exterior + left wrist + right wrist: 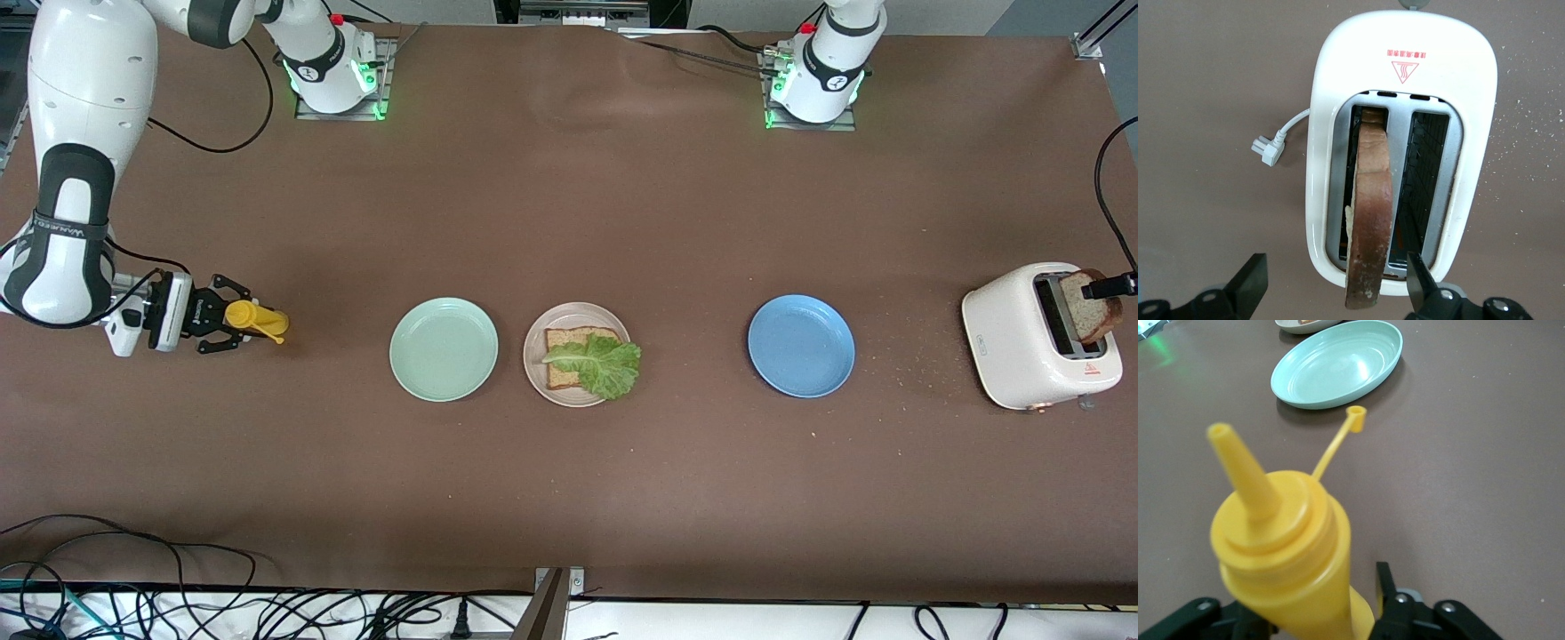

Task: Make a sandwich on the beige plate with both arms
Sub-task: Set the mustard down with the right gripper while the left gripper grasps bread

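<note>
- Beige plate (536,360), mid-table between mint plate (443,348) and blue plate (801,346), is topped with bread slice (562,340) and lettuce (598,362).
- Left gripper (1338,280) is spread around toast (1370,213) in the toaster (1405,80).
- Right gripper (216,325) is loosened around a yellow squeeze bottle (256,320).

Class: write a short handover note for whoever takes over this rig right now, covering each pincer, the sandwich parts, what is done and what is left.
Left pincer: open, straddling the bread slice standing in the toaster.
Right pincer: around the yellow squeeze bottle, at the right arm's end; grip unclear.
Done: one slice with lettuce on the beige plate.
Left: move the toaster slice on top.
</note>
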Controlling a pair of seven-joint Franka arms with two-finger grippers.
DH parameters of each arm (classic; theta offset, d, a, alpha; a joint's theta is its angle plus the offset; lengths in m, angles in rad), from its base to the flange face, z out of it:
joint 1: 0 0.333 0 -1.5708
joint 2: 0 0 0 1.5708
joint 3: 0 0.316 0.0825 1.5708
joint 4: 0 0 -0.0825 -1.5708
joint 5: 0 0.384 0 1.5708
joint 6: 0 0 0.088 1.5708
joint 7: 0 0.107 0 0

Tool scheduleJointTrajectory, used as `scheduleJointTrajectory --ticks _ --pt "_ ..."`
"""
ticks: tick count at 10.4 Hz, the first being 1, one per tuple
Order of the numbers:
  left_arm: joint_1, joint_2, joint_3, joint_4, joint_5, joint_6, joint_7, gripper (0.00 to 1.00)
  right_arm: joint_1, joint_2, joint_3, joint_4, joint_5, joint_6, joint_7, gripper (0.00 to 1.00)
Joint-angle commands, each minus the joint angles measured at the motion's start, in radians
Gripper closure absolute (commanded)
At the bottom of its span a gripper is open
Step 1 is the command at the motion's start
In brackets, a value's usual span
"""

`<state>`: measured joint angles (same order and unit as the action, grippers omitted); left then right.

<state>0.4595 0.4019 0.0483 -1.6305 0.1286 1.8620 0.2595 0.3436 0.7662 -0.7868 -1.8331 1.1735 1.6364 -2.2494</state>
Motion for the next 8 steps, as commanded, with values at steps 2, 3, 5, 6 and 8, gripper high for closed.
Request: scheduleJointTrajectory --ticks 2,3,5,6,8 --pt "0.011 -0.015 -0.013 -0.023 0.017 0.023 0.012 0.96 -0.052 -0.002 0.006 0.017 0.009 -0.017 -0.018 0.07" --pt "0.013 -0.015 -0.015 -0.019 0.022 0.020 0.015 1.00 -0.075 -0.002 0.006 0.018 0.005 -0.017 -0.015 0.06" --pt "0.011 -0.017 -0.015 -0.012 0.022 0.013 0.017 1.00 -0.124 0.004 0.004 0.031 -0.023 -0.018 -0.004 0.02" --pt "0.011 -0.017 -0.015 -0.006 0.022 0.011 0.014 1.00 -0.150 0.008 0.004 0.052 -0.040 -0.015 0.001 0.00" --pt "0.010 -0.020 -0.021 0.032 0.014 -0.026 0.009 1.00 -0.198 0.013 0.003 0.122 -0.101 -0.015 0.029 0.00"
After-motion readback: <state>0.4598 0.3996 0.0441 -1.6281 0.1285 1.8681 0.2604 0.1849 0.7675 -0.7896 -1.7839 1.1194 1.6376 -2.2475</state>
